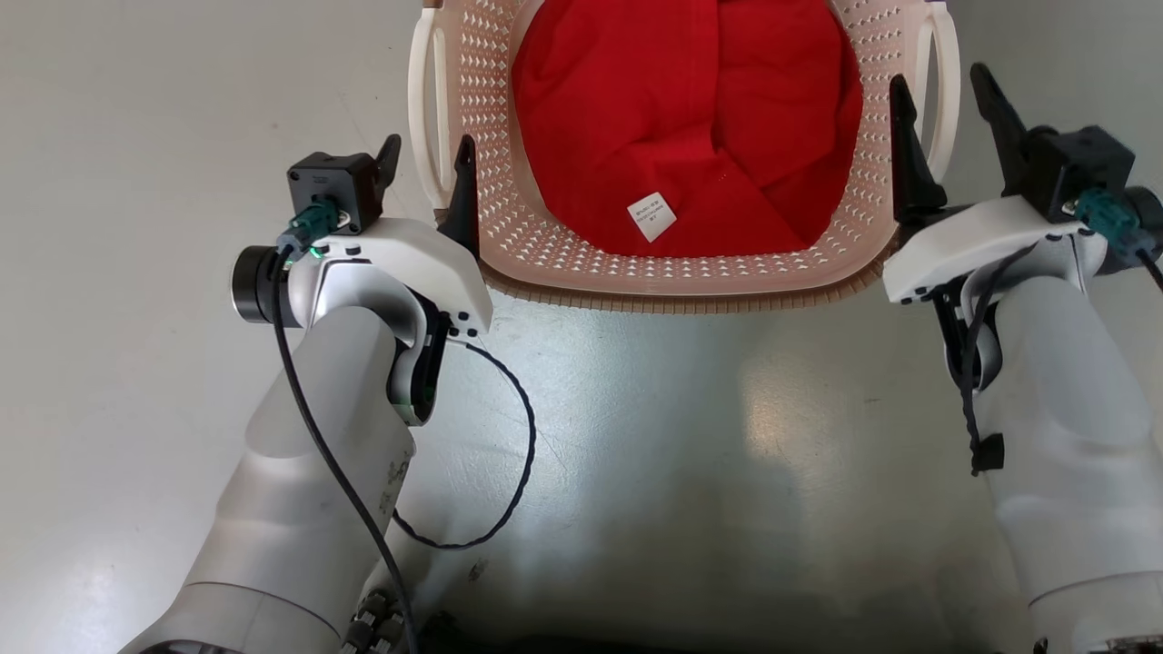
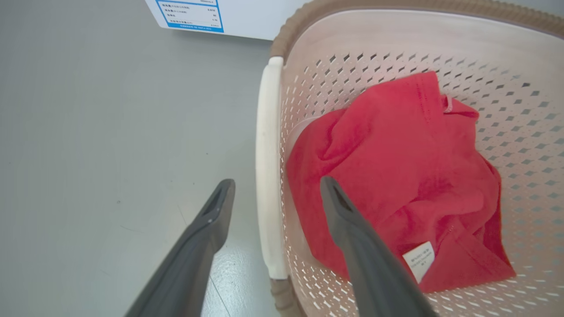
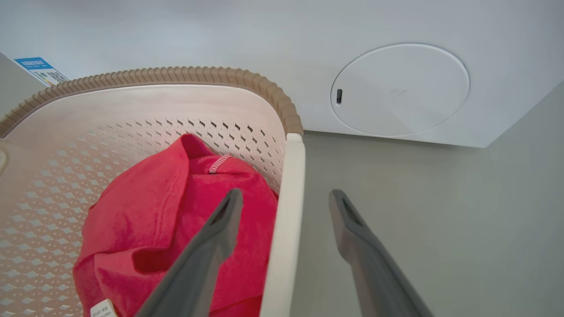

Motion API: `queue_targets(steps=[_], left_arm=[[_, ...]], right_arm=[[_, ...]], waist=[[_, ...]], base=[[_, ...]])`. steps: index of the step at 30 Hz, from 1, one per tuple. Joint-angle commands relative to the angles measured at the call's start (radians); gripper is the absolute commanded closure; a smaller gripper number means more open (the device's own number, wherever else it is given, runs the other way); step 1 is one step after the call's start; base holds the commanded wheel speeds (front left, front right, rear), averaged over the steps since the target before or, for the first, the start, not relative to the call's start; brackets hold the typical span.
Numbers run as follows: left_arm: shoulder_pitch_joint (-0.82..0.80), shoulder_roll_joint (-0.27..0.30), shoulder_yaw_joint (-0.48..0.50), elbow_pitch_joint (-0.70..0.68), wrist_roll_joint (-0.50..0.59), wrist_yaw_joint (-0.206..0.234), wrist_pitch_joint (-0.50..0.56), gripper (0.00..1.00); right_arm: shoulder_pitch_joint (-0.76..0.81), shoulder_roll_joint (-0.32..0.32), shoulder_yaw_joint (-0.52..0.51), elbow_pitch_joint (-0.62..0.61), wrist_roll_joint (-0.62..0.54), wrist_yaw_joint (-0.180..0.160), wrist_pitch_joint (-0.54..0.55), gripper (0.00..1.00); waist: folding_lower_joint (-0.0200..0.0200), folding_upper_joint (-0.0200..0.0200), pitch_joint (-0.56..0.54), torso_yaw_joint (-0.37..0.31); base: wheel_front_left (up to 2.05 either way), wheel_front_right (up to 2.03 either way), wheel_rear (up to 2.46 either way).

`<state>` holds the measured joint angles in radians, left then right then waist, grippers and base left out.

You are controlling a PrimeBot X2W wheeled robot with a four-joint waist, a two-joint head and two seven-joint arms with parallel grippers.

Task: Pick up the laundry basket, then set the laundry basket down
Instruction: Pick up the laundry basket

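Grey, glossy floor (image 1: 636, 454) carries everything. Nearest, both end effectors stand open and grip nothing. The left end effector (image 1: 427, 154) straddles the basket's left handle (image 1: 422, 100), with one finger outside and one inside the wall. The right end effector (image 1: 940, 86) straddles the right handle (image 1: 947, 64) the same way. Between them the laundry basket (image 1: 672, 272) sits on the floor, holding a crumpled red garment (image 1: 681, 118) with a white tag (image 1: 651, 218). Beyond its far rim, at the floor's far edge, stands a white washing machine (image 3: 396, 88). The likeliest trouble is an uneven grasp: if one side closes or rises before the other, the light basket would probably tilt or swing and could tip the garment out. The handles look smooth and narrow, so a shallow pinch may slip. Either inner finger could also trap red cloth against the wall and drag it. A forward drift might knock the far rim into the machine.
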<state>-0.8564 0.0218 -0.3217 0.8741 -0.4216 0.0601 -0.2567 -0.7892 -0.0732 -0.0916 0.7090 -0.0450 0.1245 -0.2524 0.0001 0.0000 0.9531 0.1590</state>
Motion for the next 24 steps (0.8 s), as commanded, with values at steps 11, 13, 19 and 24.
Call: queue_targets(steps=[11, 13, 19, 24], left_arm=[[-0.031, 0.028, -0.034, 0.057, -0.072, -0.007, -0.005, 0.00], [-0.035, 0.028, -0.050, 0.065, -0.085, -0.005, -0.005, 0.00], [-0.042, 0.028, -0.096, 0.075, -0.118, 0.005, -0.005, 0.00], [-0.044, 0.028, -0.123, 0.092, -0.143, 0.011, -0.005, 0.00]], right_arm=[[-0.047, 0.023, 0.016, 0.123, -0.023, 0.006, -0.009, 0.00], [-0.054, 0.023, 0.017, 0.144, -0.024, 0.006, -0.009, 0.00], [-0.075, 0.023, 0.012, 0.210, -0.036, 0.006, -0.009, 0.00], [-0.092, 0.023, 0.008, 0.244, -0.045, 0.006, -0.009, 0.00]], waist=[[-0.0001, 0.0000, -0.004, 0.007], [-0.0001, 0.0000, -0.004, 0.009], [-0.0001, 0.0000, -0.005, 0.016], [-0.0001, 0.0000, -0.007, 0.018]], base=[[0.00, 0.00, 0.00], [0.00, 0.00, 0.00], [0.00, 0.00, 0.00], [0.00, 0.00, 0.00]])
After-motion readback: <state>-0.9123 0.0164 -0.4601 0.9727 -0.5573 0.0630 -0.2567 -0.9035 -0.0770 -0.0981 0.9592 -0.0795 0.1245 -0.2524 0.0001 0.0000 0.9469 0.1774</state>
